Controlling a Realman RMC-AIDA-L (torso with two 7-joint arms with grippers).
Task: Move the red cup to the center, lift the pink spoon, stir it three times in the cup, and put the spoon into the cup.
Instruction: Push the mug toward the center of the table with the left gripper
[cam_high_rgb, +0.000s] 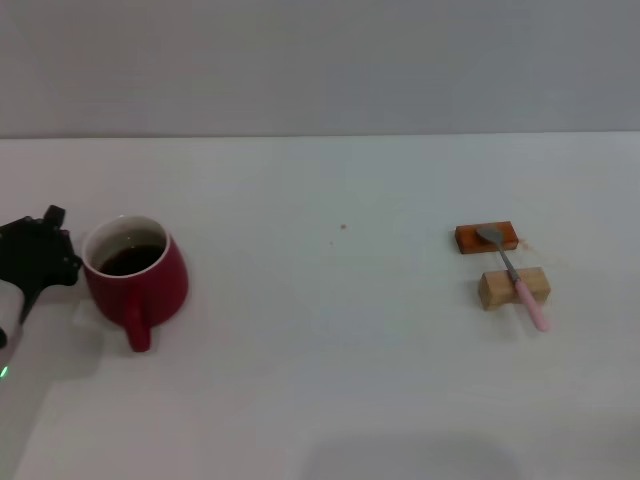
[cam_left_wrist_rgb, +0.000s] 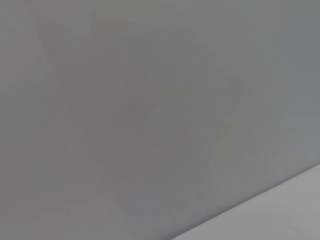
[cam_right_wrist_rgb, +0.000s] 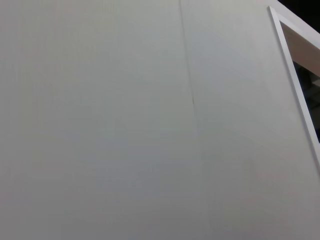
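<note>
First step, cup not yet moved: the left pincer, its finger state impossible to tell, sits just beside the red cup, which it must next grasp and carry toward the centre of the surface; the pink spoon lies far across on two blocks.

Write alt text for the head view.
A red cup holding dark liquid stands at the left of a white table, the left gripper beside it. At right, a pink spoon rests across two small wooden blocks.
</note>
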